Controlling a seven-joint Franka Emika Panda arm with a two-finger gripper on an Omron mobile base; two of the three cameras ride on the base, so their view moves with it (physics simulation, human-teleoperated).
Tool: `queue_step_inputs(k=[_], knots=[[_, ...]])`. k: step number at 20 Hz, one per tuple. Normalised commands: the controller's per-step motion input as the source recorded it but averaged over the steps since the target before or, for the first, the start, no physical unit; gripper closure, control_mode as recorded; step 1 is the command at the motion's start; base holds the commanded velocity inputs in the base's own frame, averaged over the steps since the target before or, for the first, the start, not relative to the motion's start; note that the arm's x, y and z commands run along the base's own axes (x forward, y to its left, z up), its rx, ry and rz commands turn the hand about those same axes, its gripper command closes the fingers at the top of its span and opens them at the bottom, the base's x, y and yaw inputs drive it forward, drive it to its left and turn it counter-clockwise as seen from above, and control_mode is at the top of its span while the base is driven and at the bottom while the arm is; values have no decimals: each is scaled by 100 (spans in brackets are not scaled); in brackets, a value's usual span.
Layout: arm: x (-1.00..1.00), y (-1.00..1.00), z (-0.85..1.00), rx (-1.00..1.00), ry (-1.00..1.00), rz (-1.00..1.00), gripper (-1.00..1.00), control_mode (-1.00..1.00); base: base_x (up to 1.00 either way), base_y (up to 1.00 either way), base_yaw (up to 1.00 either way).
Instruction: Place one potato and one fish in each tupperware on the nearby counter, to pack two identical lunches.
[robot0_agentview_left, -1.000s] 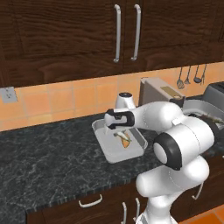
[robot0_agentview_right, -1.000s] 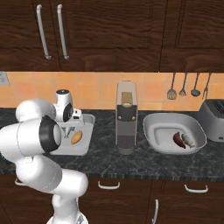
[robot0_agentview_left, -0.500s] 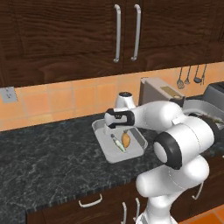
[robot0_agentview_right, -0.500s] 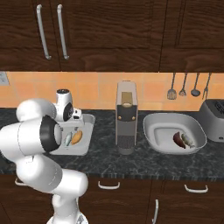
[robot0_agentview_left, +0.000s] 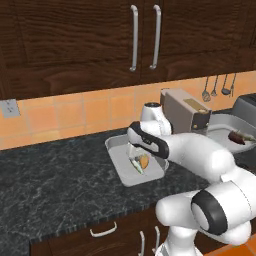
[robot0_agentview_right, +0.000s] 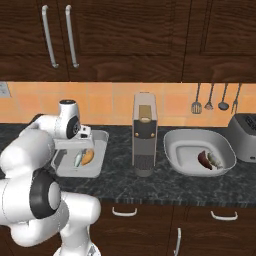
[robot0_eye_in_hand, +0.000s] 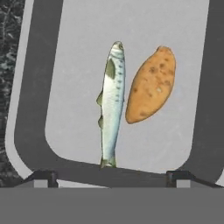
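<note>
One light-grey tupperware tray (robot0_agentview_left: 124, 175) sits on the dark marbled surface (robot0_agentview_left: 55, 185) and holds exactly two things lying on its floor: one slim silvery-green fish (robot0_eye_in_hand: 112, 103) and one orange-tan potato (robot0_eye_in_hand: 151, 84). In the hand view they lie side by side lengthwise, the fish on the left and the potato on the right, very close together but with a thin strip of grey floor between them along most of their length; whether they touch at the potato's lower end cannot be told. The gripper (robot0_eye_in_hand: 112, 177) hangs just above this tray, its jaws spread wide with nothing between them, the two dark fingertips (robot0_eye_in_hand: 43, 176) standing far apart at the bottom of the hand view, one on each side of the fish's tail. From the left base view the gripper (robot0_agentview_left: 137, 156) is directly over the tray's contents, and from the right base view the same tray (robot0_agentview_right: 95, 167) shows the fish (robot0_agentview_right: 78, 159) and potato (robot0_agentview_right: 87, 157) together near its middle. To the robot's right, past one tall boxy grey appliance (robot0_agentview_right: 144, 136), a second, rounder grey container (robot0_agentview_right: 176, 161) rests on the surface and holds two more items, one dark reddish-brown lump (robot0_agentview_right: 203, 159) and one pale thing (robot0_agentview_right: 215, 159) touching it; they are too small to name surely. One toaster (robot0_agentview_right: 245, 136) stands at the far right, and four utensils (robot0_agentview_right: 209, 97) hang on the orange tiled wall.
</note>
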Motion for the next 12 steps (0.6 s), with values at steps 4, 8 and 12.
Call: queue_step_inputs(k=[4, 8, 12], knots=[[-100, -47, 56, 0, 0, 0, -100, -100, 0, 0, 0], [-98, -37, 85, 0, 0, 0, -100, -100, 0, 0, 0], [-85, -7, 99, 0, 0, 0, -100, -100, 0, 0, 0]])
